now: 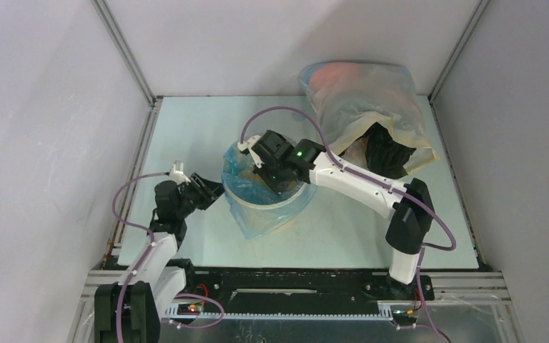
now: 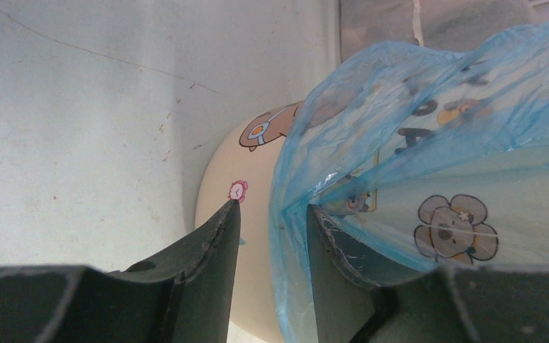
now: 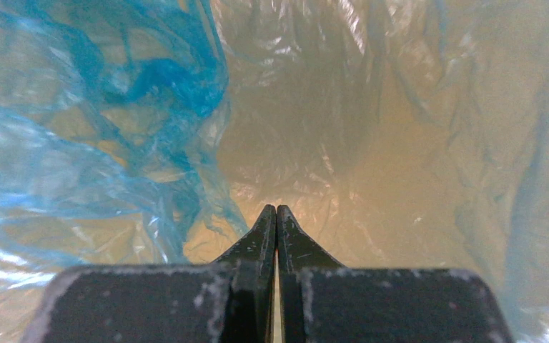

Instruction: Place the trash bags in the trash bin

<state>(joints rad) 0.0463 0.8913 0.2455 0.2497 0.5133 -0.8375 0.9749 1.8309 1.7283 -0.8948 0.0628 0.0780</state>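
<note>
The tan trash bin (image 1: 291, 202) stands at the table's middle, and the light-blue trash bag (image 1: 259, 219) lines it and hangs over its front and left rim. My right gripper (image 1: 265, 177) reaches down into the bin. In the right wrist view it (image 3: 277, 208) is shut with nothing between the tips, pointing at the bag-lined floor, with bunched blue film (image 3: 159, 87) on the left. My left gripper (image 1: 213, 190) is at the bin's left wall. In the left wrist view it (image 2: 272, 206) is open, with the bag's edge (image 2: 400, 93) and the cartoon-printed bin wall (image 2: 256, 168) in the gap.
A large cloudy clear-and-beige sack (image 1: 363, 96) with dark contents (image 1: 389, 151) lies at the back right. Grey walls and metal frame posts enclose the table on three sides. Purple cables loop off both arms.
</note>
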